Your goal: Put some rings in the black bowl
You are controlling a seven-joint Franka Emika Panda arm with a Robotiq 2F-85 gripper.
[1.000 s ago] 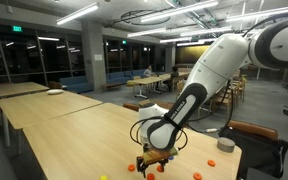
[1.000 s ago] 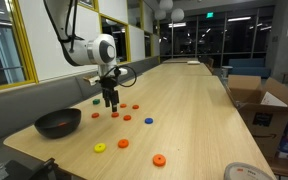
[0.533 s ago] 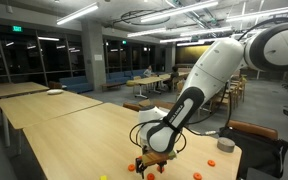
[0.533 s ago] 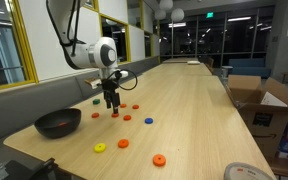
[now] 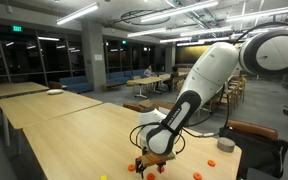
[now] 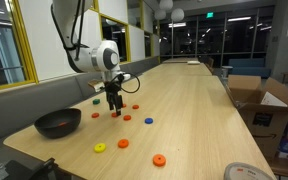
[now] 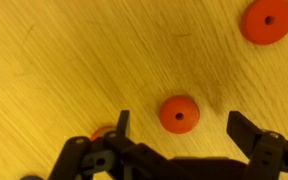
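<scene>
Between the tool's spread fingers: an orange ring lies flat on the surface, clear of both | tool: wide open, holding nothing | beyond the tool: another orange ring | black bowl: well apart from the tool, near the surface's edge.

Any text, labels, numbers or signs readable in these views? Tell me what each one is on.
Some text can be read.
The lit sign near the ceiling reads EXIT.
The cardboard boxes show no legible print.
The rings and the black bowl show no markings.
</scene>
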